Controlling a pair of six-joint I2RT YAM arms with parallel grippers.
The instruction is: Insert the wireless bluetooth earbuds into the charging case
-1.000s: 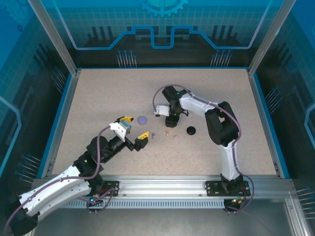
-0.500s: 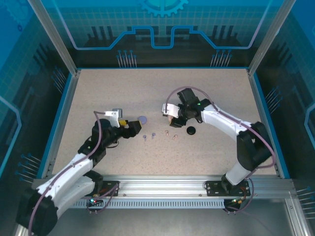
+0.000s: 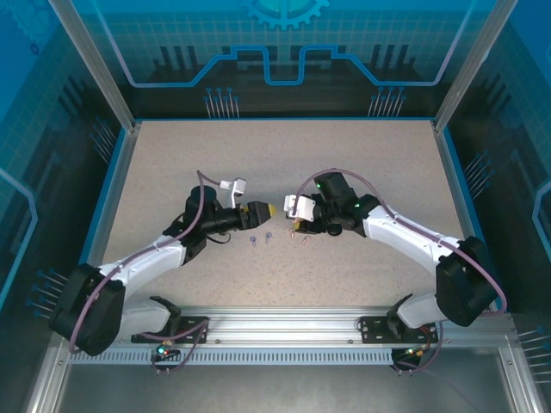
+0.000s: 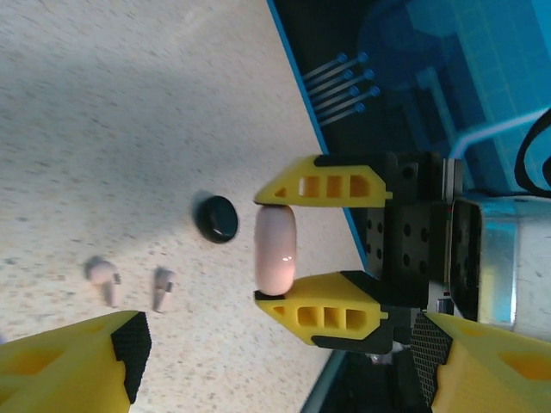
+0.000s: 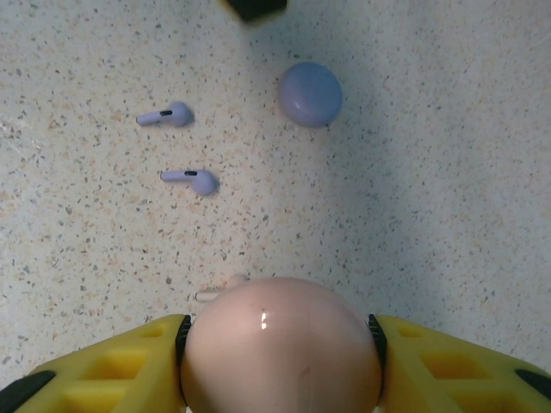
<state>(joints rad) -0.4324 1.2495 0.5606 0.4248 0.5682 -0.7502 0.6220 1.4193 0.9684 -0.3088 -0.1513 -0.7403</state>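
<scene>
My right gripper (image 5: 280,366) is shut on a round pink charging case (image 5: 280,344), held well above the table. That case (image 4: 275,249) stands edge-on between its yellow fingers (image 4: 323,185) in the left wrist view. My left gripper (image 3: 263,211) faces it at the table's centre, open, with nothing between its fingers (image 4: 77,361). Two lilac earbuds (image 5: 168,114) (image 5: 194,179) lie on the table, also seen from above (image 3: 253,242). Two pink earbuds (image 4: 103,275) (image 4: 162,288) lie under the held case; one pink earbud (image 5: 219,291) peeks out from behind it.
A lilac case (image 5: 310,93) lies closed beyond the lilac buds. A black case (image 4: 216,218) lies closed behind the pink one. The speckled table (image 3: 172,163) has free room at the left and back, with blue rails (image 3: 112,198) along its sides.
My left arm has swung in to the centre and its jaws have narrowed a little. My right gripper has lifted the pink case over the pink buds.
</scene>
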